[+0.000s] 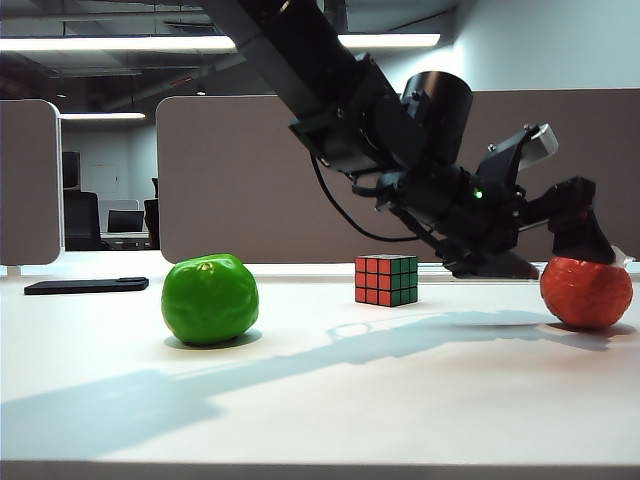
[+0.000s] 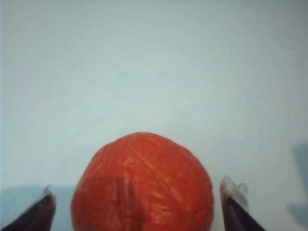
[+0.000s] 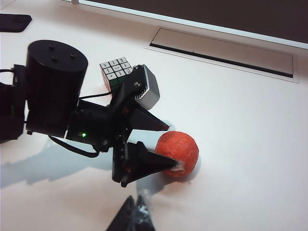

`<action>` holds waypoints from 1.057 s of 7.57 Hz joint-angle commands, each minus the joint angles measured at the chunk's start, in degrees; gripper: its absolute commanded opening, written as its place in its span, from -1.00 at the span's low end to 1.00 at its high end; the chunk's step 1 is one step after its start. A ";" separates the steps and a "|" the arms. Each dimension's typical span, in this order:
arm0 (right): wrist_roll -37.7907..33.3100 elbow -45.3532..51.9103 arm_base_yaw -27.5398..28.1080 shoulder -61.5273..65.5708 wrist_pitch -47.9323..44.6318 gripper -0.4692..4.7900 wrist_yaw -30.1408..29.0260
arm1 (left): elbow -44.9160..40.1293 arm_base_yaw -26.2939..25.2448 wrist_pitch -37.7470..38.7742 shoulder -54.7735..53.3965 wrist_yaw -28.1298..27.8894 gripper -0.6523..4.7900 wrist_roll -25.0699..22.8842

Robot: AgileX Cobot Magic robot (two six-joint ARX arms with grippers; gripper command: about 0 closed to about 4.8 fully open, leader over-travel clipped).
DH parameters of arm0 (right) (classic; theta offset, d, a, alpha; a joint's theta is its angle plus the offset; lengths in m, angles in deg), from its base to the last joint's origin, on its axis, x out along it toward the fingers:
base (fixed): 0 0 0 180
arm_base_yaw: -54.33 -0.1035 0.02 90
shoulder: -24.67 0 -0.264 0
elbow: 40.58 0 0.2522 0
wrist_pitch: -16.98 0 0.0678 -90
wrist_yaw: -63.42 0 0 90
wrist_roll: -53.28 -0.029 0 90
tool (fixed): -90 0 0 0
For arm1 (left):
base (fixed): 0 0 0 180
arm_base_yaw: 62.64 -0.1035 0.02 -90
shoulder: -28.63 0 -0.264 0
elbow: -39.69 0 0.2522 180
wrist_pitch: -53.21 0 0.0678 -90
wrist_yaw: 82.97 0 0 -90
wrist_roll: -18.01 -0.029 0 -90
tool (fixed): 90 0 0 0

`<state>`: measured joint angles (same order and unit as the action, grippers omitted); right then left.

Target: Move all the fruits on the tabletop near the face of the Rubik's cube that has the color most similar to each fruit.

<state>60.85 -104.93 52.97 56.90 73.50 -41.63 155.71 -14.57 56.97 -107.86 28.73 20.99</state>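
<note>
orange-red fruit (image 1: 586,291) sits right of the rubik's cube (image 1: 386,280), green fruit (image 1: 210,298) left of it; your left gripper (image 1: 570,262) hides the orange's top. left wrist: jaws spread wide either side of it, fingertips (image 2: 233,192) cropped. right wrist: right gripper (image 3: 137,211) barely visible, can't tell its state.

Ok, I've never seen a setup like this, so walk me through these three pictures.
This is a two-armed robot at a white table. One picture comes from a camera facing the table; the other two come from cameras on each wrist. On the table lie a green fruit, a small puzzle cube and an orange-red fruit. The left gripper has reached across with open jaws on either side of the orange-red fruit, not yet gripping. The right gripper shows only its tips and holds nothing visible.
</note>
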 commanded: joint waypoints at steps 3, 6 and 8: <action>-0.09 -0.15 -0.02 -0.09 -0.76 -0.82 -0.15 | 7.30 0.42 0.96 -4.72 -2.62 1.00 3.50; -0.11 -0.15 -0.02 -0.09 -0.74 -0.83 -0.13 | 7.28 0.50 1.53 -5.46 -3.54 1.00 3.74; -0.09 -0.15 -0.02 -0.09 -0.74 -0.83 -0.13 | 7.28 0.48 1.25 -5.44 -4.11 1.00 4.61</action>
<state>60.85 -104.93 52.95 56.90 73.52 -41.63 162.72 -14.33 59.05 -113.50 24.77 25.40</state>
